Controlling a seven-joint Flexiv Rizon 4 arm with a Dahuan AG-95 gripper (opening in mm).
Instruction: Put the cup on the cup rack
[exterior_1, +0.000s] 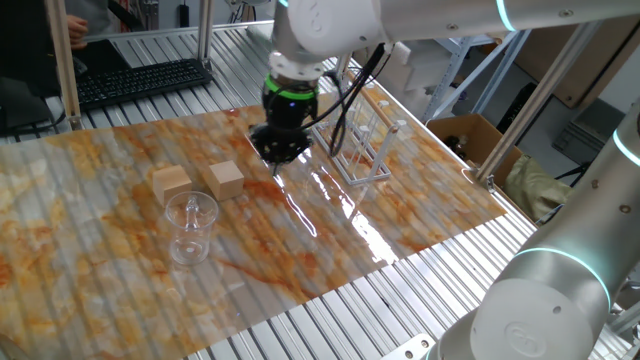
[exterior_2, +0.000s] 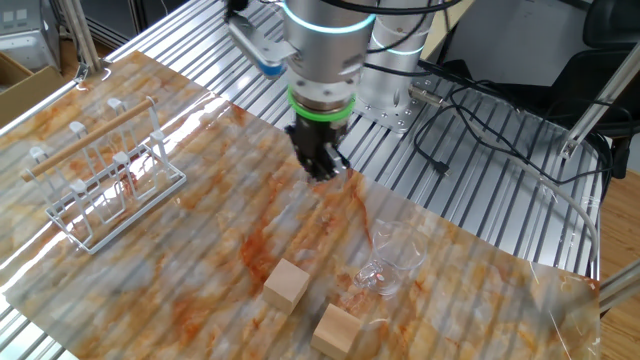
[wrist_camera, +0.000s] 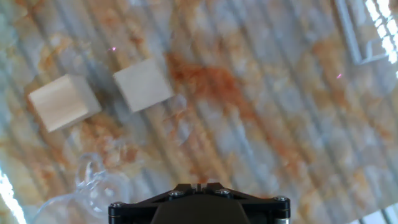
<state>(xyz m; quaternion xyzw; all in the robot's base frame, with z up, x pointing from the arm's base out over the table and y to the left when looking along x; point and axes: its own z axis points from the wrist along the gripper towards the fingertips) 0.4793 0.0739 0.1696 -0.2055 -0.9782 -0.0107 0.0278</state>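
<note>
No readable writing shows anywhere. The gripper (exterior_1: 279, 150) hangs above the marbled mat (exterior_1: 420, 190), holding nothing; its fingers are closed. The cup (exterior_1: 190, 226) stands upright, well apart from them, just beside two wooden cubes (exterior_1: 225, 180). The rack (exterior_1: 362, 145) stands beyond the gripper.

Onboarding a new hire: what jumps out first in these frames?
The gripper hangs over the middle of the marbled orange sheet, holding nothing. The clear cup stands upright near the sheet's front edge, beside two wooden cubes. The cup rack sits apart, on the gripper's other side.
</note>
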